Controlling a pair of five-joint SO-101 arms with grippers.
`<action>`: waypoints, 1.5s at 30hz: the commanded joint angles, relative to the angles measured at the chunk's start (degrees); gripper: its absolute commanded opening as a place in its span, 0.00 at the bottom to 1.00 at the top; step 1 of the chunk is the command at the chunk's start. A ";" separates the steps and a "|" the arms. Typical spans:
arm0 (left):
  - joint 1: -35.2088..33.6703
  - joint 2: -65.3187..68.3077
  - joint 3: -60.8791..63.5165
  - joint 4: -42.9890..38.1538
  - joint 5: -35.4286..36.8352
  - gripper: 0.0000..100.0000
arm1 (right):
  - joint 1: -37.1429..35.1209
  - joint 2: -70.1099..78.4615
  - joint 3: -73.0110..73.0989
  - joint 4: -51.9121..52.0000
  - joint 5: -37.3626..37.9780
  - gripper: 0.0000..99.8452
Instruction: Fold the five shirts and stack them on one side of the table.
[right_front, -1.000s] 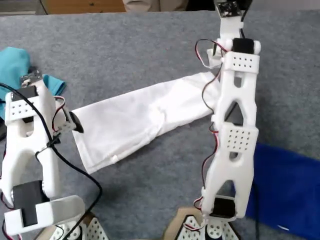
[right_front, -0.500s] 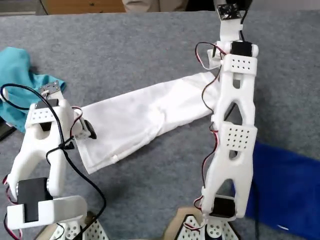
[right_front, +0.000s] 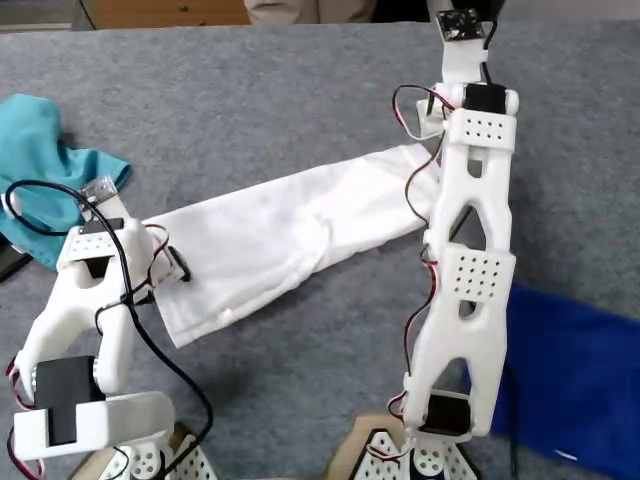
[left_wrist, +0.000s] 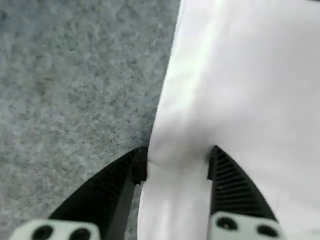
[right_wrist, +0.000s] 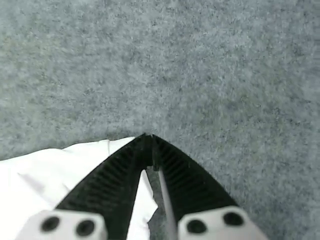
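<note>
**L gripper** (left_wrist: 177, 156): the jaws stood part open, narrow gap, astride one edge of the white shirt (right_front: 290, 235). Cloth lay bunched between the tips. A firm clamp could not be confirmed from the left wrist view.

**R gripper** (right_wrist: 150, 137): the jaws were closed, tips meeting. The tips sat over bare table (right_front: 250, 100), just past a corner of the white cloth. No cloth was seen between them.

**Work item:** the white shirt lay flat at frame centre in the high view. Its long axis ran from lower left to upper right. The L arm stood at the lower-left end, on that end's left edge. The R arm lay along the right of the frame, across the upper-right end.

**Key relation:** from the L gripper the bulk of the shirt lay up and to the right, along the long axis. The L arm was therefore the nearer one for lifting that end. Judged next step: close on the edge, then carry it toward the upper-right end.

**Other items:** a teal shirt (right_front: 35, 160) lay crumpled at the left edge. A blue shirt (right_front: 580, 380) lay at lower right. Both were apart from the white one.
</note>
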 joint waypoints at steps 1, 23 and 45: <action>0.53 -0.13 0.09 -2.46 0.62 0.09 | 1.01 -0.40 -0.75 -1.05 -0.62 0.01; -4.66 -0.22 -26.64 17.85 -9.85 0.02 | 1.19 1.63 -1.01 -1.93 -0.53 0.01; 35.87 0.48 -47.21 12.92 -9.41 0.02 | 15.08 1.71 -1.01 -8.44 -11.43 0.01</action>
